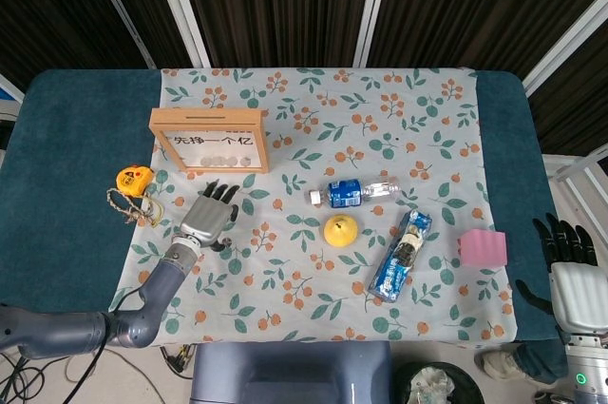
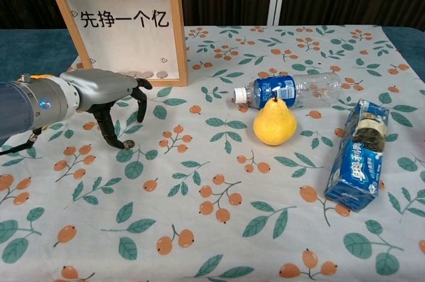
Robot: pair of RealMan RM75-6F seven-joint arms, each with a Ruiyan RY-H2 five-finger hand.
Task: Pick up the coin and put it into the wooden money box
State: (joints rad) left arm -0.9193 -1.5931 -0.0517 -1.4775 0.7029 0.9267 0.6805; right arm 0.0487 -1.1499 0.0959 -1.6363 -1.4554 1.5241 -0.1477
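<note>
One small coin (image 2: pixel 128 143) is all this comes down to, and it lies flat on the floral tablecloth (image 2: pixel 219 242), well in front of the wooden money box (image 2: pixel 123 26) and a little toward the robot. In the chest view the left hand (image 2: pixel 109 96) arches over it, fingers curled downward like a claw, and one dark fingertip (image 2: pixel 114 141) sits right beside the coin, touching it or nearly so. I cannot tell whether anything is pinched yet; the coin looks to be lying on the cloth, not lifted. From the head view the left hand (image 1: pixel 207 215) hides the coin completely.

The right hand (image 1: pixel 573 280) hangs off the table's near right corner, fingers loosely spread, holding nothing.

Now, the coin itself: thin, hard, light, and smooth metal by the look of it, so slippery under rigid fingertips. Lying flat, it offers almost no edge. My judgement is that the hold has to be on the rim, thumb against a finger, and the soft cloth may help by giving a little so a fingertip can get under. Press too hard and it could skid or flip away. Several coins already show behind the box's front pane, and the slot runs along its top edge (image 1: pixel 208 113), so the coin will need turning on edge to drop in.
</note>
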